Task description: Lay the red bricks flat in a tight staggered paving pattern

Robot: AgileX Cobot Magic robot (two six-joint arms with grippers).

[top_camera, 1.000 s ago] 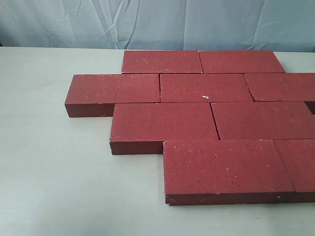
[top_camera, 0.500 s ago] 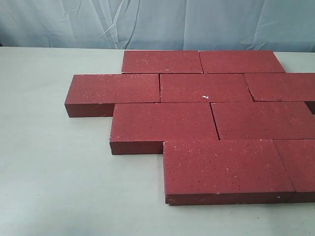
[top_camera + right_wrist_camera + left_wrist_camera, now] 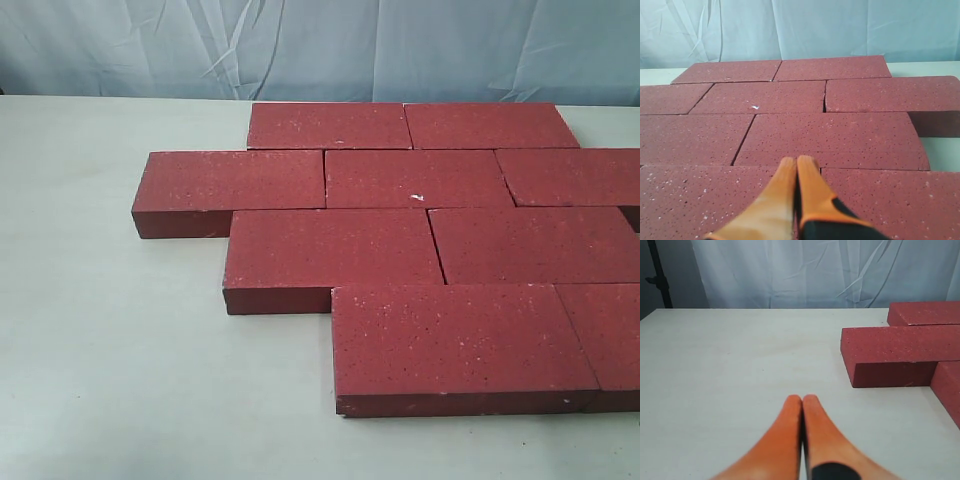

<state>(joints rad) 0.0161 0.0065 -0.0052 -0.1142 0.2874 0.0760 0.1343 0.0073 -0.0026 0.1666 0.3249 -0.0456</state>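
Several red bricks (image 3: 420, 180) lie flat in four staggered rows, edge to edge, running off the right side of the exterior view. One middle brick bears a small white chip (image 3: 418, 197). Neither gripper shows in the exterior view. My left gripper (image 3: 802, 399) is shut with nothing in it, over bare table, apart from the leftmost brick (image 3: 900, 355). My right gripper (image 3: 797, 161) is shut and empty, held over the bricks (image 3: 830, 132) near a joint between two of them.
The pale table (image 3: 100, 350) stretches bare to the left and front of the bricks. A wrinkled blue-grey curtain (image 3: 320, 45) hangs behind the table's far edge. A dark stand (image 3: 657, 275) shows at the back in the left wrist view.
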